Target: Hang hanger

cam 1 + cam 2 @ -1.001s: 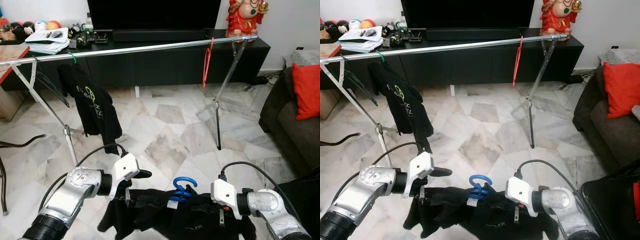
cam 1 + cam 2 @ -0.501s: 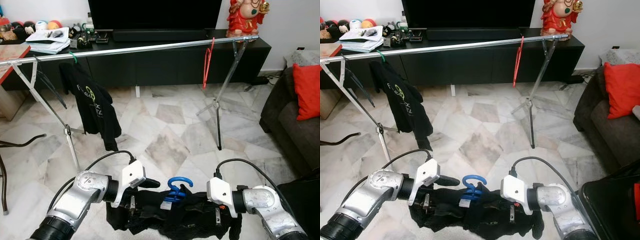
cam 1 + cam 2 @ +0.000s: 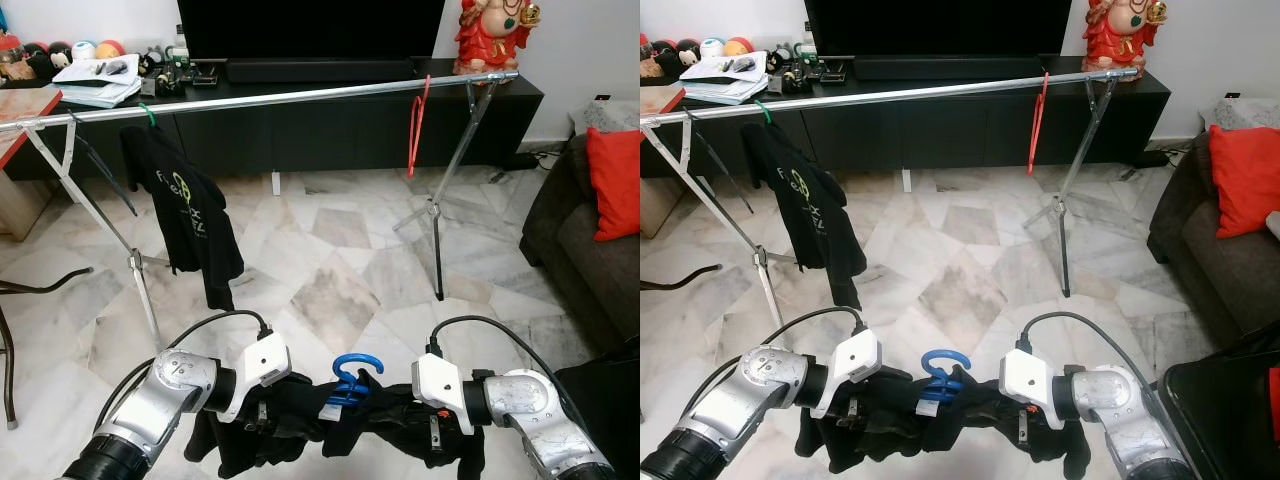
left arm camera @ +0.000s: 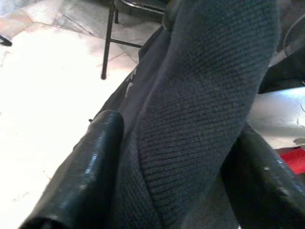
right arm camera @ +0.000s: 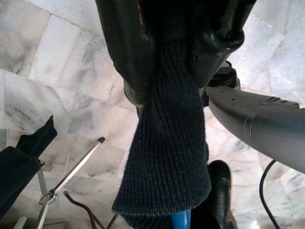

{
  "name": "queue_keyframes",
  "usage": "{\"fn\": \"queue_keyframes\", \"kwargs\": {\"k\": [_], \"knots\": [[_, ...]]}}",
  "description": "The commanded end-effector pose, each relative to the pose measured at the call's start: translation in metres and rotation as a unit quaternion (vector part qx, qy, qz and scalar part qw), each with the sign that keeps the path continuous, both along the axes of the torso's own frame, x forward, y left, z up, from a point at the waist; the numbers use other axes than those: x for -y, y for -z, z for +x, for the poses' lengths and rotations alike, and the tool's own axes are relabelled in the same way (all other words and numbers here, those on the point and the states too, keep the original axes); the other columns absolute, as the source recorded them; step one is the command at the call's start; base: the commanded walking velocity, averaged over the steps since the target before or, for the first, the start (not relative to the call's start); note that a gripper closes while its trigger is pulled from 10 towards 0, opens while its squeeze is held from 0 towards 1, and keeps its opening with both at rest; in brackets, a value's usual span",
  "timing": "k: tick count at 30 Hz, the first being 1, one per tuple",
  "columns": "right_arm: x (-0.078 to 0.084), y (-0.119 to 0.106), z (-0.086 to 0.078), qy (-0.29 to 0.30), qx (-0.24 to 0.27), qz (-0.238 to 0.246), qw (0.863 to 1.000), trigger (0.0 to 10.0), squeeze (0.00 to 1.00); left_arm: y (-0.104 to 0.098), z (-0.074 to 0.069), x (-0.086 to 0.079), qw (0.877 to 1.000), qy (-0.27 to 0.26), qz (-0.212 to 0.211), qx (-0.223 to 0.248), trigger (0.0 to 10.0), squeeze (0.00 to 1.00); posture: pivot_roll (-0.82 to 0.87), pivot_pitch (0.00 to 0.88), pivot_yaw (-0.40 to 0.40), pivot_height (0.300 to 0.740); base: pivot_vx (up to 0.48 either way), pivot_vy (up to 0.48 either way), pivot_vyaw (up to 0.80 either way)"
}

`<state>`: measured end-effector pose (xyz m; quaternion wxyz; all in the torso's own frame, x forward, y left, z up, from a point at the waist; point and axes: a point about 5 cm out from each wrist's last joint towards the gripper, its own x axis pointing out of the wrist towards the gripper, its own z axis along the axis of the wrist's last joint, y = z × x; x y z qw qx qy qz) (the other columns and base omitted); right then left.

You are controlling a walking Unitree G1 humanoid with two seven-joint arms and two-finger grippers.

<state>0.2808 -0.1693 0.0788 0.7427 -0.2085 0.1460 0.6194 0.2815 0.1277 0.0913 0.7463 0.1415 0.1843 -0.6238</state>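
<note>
I have the blue hanger low at six o'clock, its dark garment limp and slippery; left gripper and right gripper fingers pinch its shoulders.

This is a home living room. A large dark television stands at the far wall on a long, low black media cabinet, whose top carries stacked papers, small gadgets and, at the far left, a row of coloured balls. A red and gold figurine sits at the cabinet's right end. The floor is polished marble tile in grey and cream. On the right is a dark sofa with a red cushion. A metal clothes rail on folding legs crosses the room, with a black T-shirt hung at the left and a bare red hanger to the right
</note>
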Motion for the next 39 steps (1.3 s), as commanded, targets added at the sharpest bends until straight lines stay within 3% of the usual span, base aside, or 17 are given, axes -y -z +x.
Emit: {"fn": "queue_keyframes", "kwargs": {"k": [1, 38, 39], "knots": [[-0.007, -0.009, 0.001, -0.011, 0.018, 0.020, 1.000, 0.0, 0.00, 0.001, 0.002, 0.004, 1.000, 0.003, 0.004, 0.006, 0.0, 0.00, -0.05, 0.108, -0.018, 0.740, 0.000, 0.000, 0.00], [-0.012, 0.000, 0.000, -0.001, 0.006, 0.020, 1.000, 0.0, 0.00, 0.005, 0.002, 0.005, 1.000, -0.019, -0.019, 0.000, 0.0, 0.00, -0.04, 0.108, -0.017, 0.740, 0.000, 0.000, 0.00], [-0.012, 0.001, 0.001, 0.006, 0.008, 0.016, 1.000, 9.1, 0.00, 0.005, 0.002, 0.004, 1.000, -0.022, -0.020, -0.001, 0.0, 0.00, -0.04, 0.109, -0.017, 0.740, 0.000, 0.000, 0.00]]}}
